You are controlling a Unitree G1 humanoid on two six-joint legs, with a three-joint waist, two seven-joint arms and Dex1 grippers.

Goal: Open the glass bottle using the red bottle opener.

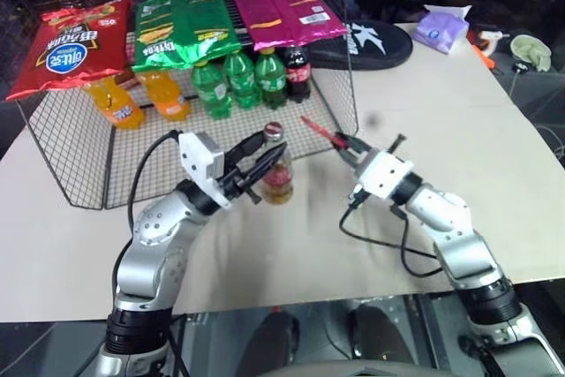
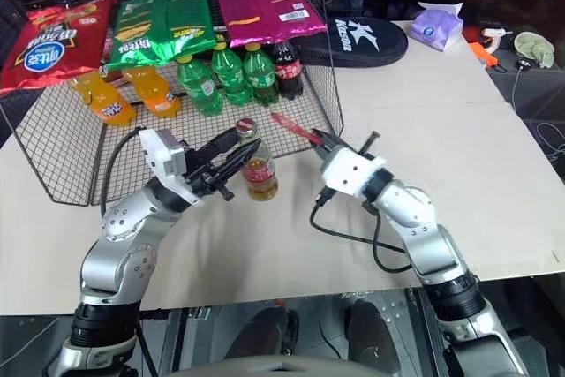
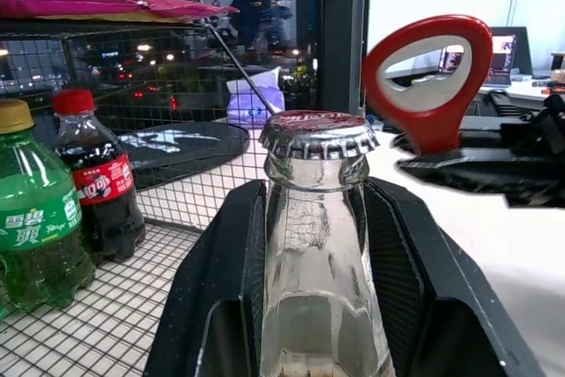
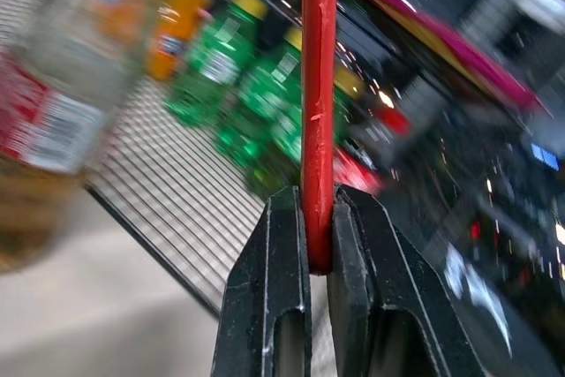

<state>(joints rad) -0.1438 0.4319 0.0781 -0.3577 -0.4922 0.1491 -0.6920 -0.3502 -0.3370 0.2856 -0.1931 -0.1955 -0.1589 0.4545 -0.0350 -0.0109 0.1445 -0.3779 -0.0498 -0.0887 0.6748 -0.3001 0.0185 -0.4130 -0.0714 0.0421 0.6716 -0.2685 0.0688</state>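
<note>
The glass bottle (image 1: 276,176) stands upright on the table just in front of the wire rack, its metal cap (image 3: 313,132) on. My left gripper (image 1: 259,168) is shut on the bottle's neck, a black finger (image 3: 221,289) on each side. The red bottle opener (image 1: 320,131) sticks out of my right gripper (image 1: 346,148), which is shut on its thin handle. Its oval loop head (image 3: 430,77) hangs just right of the cap and a little above it, apart from it. In the right wrist view the handle (image 4: 318,103) rises between the closed fingers.
A wire rack (image 1: 79,174) behind the bottle holds orange soda bottles (image 1: 115,103), green soda bottles (image 1: 238,81) and a cola bottle (image 1: 297,72), with chip bags (image 1: 185,28) on top. A black case (image 1: 371,41) and a purple tissue pack (image 1: 441,28) lie at the far right.
</note>
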